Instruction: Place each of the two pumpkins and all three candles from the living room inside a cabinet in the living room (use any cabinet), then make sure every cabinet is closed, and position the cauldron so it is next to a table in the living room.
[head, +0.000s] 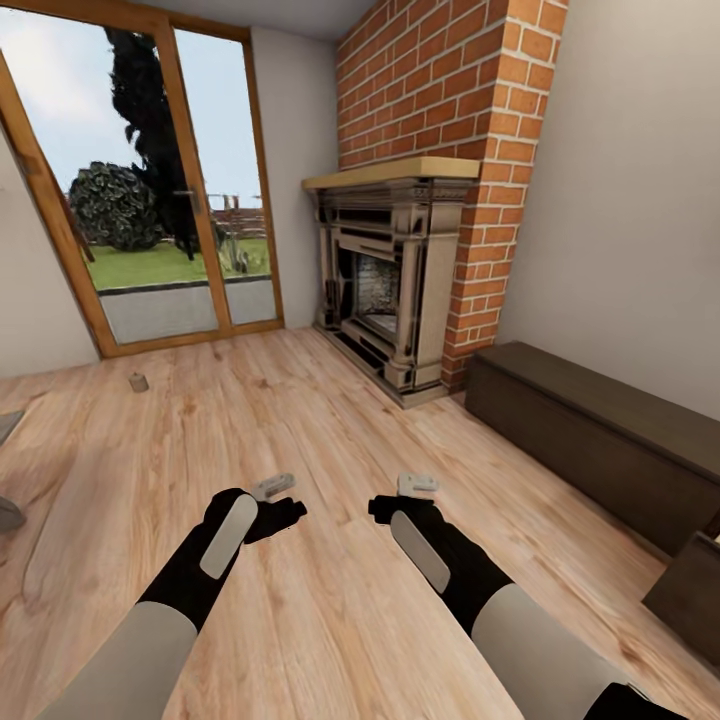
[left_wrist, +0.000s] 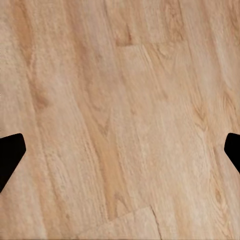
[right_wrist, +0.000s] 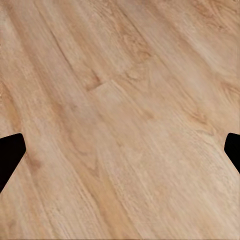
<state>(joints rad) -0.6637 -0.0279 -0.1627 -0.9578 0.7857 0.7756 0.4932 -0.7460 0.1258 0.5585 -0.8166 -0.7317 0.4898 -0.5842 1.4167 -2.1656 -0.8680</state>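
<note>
One candle (head: 138, 381) stands on the floor (head: 330, 600) — both tools, left (left_wrist: 120, 150) and right (right_wrist: 120, 150), gape wide, empty.

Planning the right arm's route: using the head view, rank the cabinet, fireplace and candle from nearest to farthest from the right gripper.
1. The cabinet, along the wall on the right gripper's own side.
2. The fireplace, ahead against the brick chimney.
3. The candle, on the floor across to the left, near the glass door.

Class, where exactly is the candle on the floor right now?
In the head view, the candle stands on the wooden floor at the left, just before the glass door, far from the fireplace.
</note>
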